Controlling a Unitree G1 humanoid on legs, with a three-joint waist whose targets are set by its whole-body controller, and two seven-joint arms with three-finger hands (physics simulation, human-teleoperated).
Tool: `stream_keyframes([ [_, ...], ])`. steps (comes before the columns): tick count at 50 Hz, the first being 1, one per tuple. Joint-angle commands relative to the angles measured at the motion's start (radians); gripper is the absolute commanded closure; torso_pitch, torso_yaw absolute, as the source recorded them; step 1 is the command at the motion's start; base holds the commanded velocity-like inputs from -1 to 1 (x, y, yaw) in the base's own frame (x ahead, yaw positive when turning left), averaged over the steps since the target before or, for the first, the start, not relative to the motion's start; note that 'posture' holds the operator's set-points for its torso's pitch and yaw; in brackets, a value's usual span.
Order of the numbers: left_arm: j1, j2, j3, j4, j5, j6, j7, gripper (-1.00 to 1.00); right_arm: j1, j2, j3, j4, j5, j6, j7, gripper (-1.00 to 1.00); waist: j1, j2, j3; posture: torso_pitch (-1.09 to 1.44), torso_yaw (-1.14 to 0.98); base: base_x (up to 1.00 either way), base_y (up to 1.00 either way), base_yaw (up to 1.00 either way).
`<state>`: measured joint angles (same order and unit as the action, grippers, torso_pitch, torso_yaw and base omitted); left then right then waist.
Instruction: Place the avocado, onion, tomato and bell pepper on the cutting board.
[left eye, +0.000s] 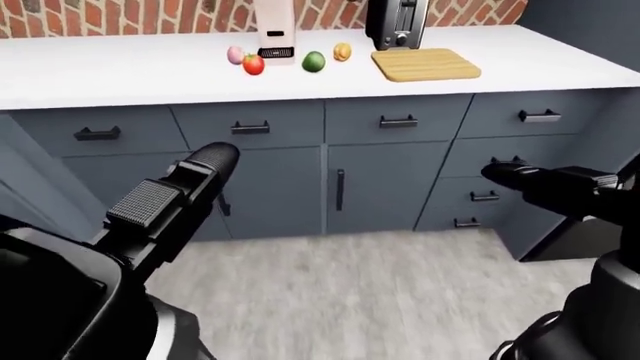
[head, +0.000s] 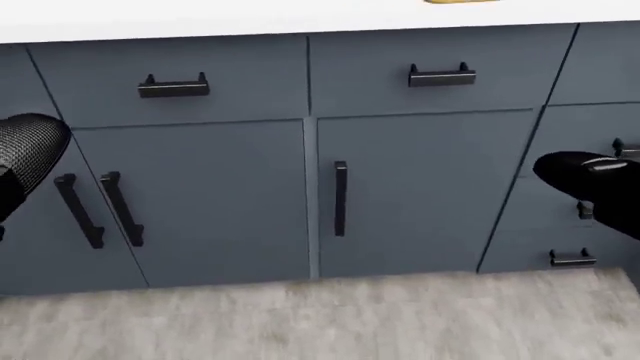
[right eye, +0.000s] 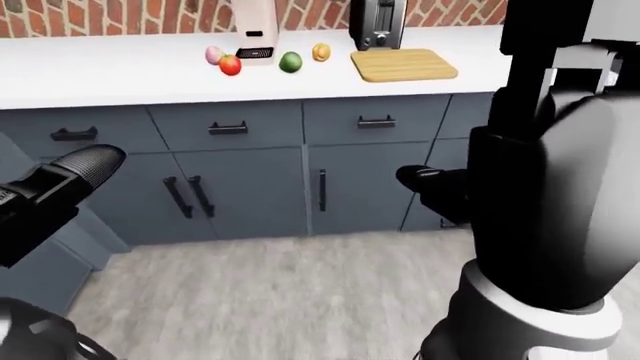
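A long white bench (left eye: 120, 75) is running across the top of the left-eye view, under a red brick wall (left eye: 130, 15). On it, a pale rectangular wooden cutting board (left eye: 425, 64) is lying bare, just below a dark metal toaster (left eye: 397, 22). To the board's left, the four task items are sitting in a loose cluster, apart from the board: a small yellow-orange bell pepper (left eye: 342, 52) nearest it, then a round green avocado (left eye: 313, 61), a red tomato (left eye: 253, 65) and a pinkish onion (left eye: 235, 55). The tomato and onion are sitting beside the base of a tall pale appliance (left eye: 274, 30).

Below the bench, blue-grey cabinet doors and drawers (head: 400, 187) with black bar handles are filling the head view, above a grey wood-look floor (left eye: 370, 292).

The robot's black left hand (left eye: 205, 169) and black right hand (left eye: 520, 176) are both hanging low against the cabinets, well apart from the vegetables and holding nothing; whether their fingers are spread or curled, I cannot tell.
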<state>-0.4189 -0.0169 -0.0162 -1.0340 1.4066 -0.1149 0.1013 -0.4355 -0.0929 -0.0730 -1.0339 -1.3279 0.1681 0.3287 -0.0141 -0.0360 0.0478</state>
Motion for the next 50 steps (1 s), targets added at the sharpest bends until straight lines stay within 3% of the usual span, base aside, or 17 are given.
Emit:
stream_keyframes([
  [1, -0.021, 0.001, 0.008, -0.013, -0.003, 0.012, 0.0, -1.0, -0.025, -0.002, 0.01, -0.013, 0.0, -0.012, -0.01, -1.0, 0.006, -0.01, -0.018, 0.0, 0.0, 0.0, 0.23, 0.0],
  [6, -0.025, 0.0, 0.007, -0.013, -0.003, 0.016, -0.006, -1.0, -0.029, -0.002, 0.004, -0.013, 0.001, -0.016, -0.006, -1.0, 0.01, 0.044, -0.001, 0.0, 0.0, 0.0, 0.24, 0.0],
  [9, -0.022, 0.0, 0.006, -0.013, -0.003, 0.018, -0.005, -1.0, -0.03, -0.002, 0.003, -0.013, 0.001, -0.016, -0.007, -1.0, 0.007, 0.132, -0.018, 0.0, 0.0, 0.0, 0.23, 0.0],
  [10, -0.022, -0.001, 0.004, -0.013, -0.002, 0.017, -0.005, -1.0, -0.031, -0.002, 0.003, -0.013, 0.002, -0.015, -0.006, -1.0, 0.012, 0.09, -0.008, 0.0, 0.0, 0.0, 0.23, 0.0],
  [11, -0.017, 0.0, 0.002, -0.013, -0.001, 0.017, -0.003, -1.0, -0.031, -0.003, 0.003, -0.013, 0.005, -0.014, -0.006, -1.0, 0.008, 0.098, -0.006, 0.0, 0.0, 0.0, 0.23, 0.0],
  [17, -0.018, 0.001, 0.005, -0.013, -0.009, 0.02, -0.001, -1.0, -0.025, -0.007, 0.006, -0.013, 0.007, -0.012, -0.009, -1.0, 0.003, 0.045, -0.007, 0.0, 0.0, 0.0, 0.24, 0.0],
  [21, -0.01, -0.002, 0.001, -0.013, -0.003, 0.016, 0.004, -1.0, -0.019, -0.007, 0.007, -0.013, 0.011, -0.011, -0.013, -1.0, 0.004, -0.034, -0.021, 0.0, 0.0, 0.0, 0.24, 0.0],
  [22, -0.011, -0.002, 0.002, -0.013, -0.005, 0.016, 0.003, -1.0, -0.017, -0.006, 0.01, -0.013, 0.01, -0.014, -0.015, -1.0, -0.006, -0.009, -0.011, 0.0, 0.0, 0.0, 0.24, 0.0],
  [25, -0.007, -0.003, 0.0, -0.013, -0.002, 0.013, 0.006, -1.0, -0.019, -0.006, 0.007, -0.013, 0.013, -0.015, -0.013, -1.0, 0.003, -0.016, -0.017, 0.0, 0.0, 0.0, 0.24, 0.0],
  [30, -0.008, -0.006, 0.003, -0.013, -0.004, 0.011, 0.002, -1.0, -0.021, -0.004, 0.005, -0.013, 0.017, -0.012, -0.01, -1.0, 0.011, 0.031, -0.001, 0.0, 0.0, 0.0, 0.24, 0.0],
  [32, -0.01, -0.005, 0.004, -0.013, -0.003, 0.011, 0.001, -1.0, -0.018, -0.003, 0.005, -0.013, 0.019, -0.008, -0.011, -1.0, 0.006, 0.076, -0.008, 0.0, 0.0, 0.0, 0.23, 0.0],
  [33, -0.011, -0.004, 0.005, -0.013, -0.003, 0.011, 0.001, -1.0, -0.021, -0.004, 0.005, -0.013, 0.018, -0.006, -0.008, -1.0, 0.005, 0.121, -0.023, 0.0, 0.0, 0.0, 0.23, 0.0],
  [34, -0.012, -0.005, 0.004, -0.013, -0.004, 0.011, -0.001, -1.0, -0.021, -0.005, 0.006, -0.013, 0.017, -0.009, -0.008, -1.0, 0.007, 0.114, -0.025, 0.0, 0.0, 0.0, 0.07, 0.0],
  [36, -0.011, -0.005, 0.004, -0.013, -0.002, 0.01, 0.001, -1.0, -0.013, -0.006, 0.004, -0.013, 0.02, -0.015, -0.016, -1.0, 0.009, 0.101, 0.016, 0.0, 0.0, 0.02, 0.03, 0.0],
  [37, -0.011, -0.005, 0.004, -0.013, -0.003, 0.011, 0.0, -1.0, -0.014, -0.006, 0.004, -0.013, 0.018, -0.015, -0.013, -1.0, 0.009, 0.1, -0.01, 0.0, 0.0, 0.14, 0.0, 0.0],
  [40, -0.012, -0.004, 0.004, -0.013, -0.004, 0.012, 0.0, -1.0, -0.016, -0.004, 0.004, -0.013, 0.016, -0.019, -0.014, -1.0, 0.01, 0.079, 0.018, 0.0, 0.0, 0.3, 0.0, 0.0],
  [50, -0.004, -0.005, -0.003, -0.013, 0.0, 0.011, 0.005, -1.0, -0.003, -0.002, -0.005, -0.013, 0.028, -0.043, -0.023, -1.0, 0.037, 0.008, 0.028, 0.0, 0.0, 0.53, 0.0, 0.0],
])
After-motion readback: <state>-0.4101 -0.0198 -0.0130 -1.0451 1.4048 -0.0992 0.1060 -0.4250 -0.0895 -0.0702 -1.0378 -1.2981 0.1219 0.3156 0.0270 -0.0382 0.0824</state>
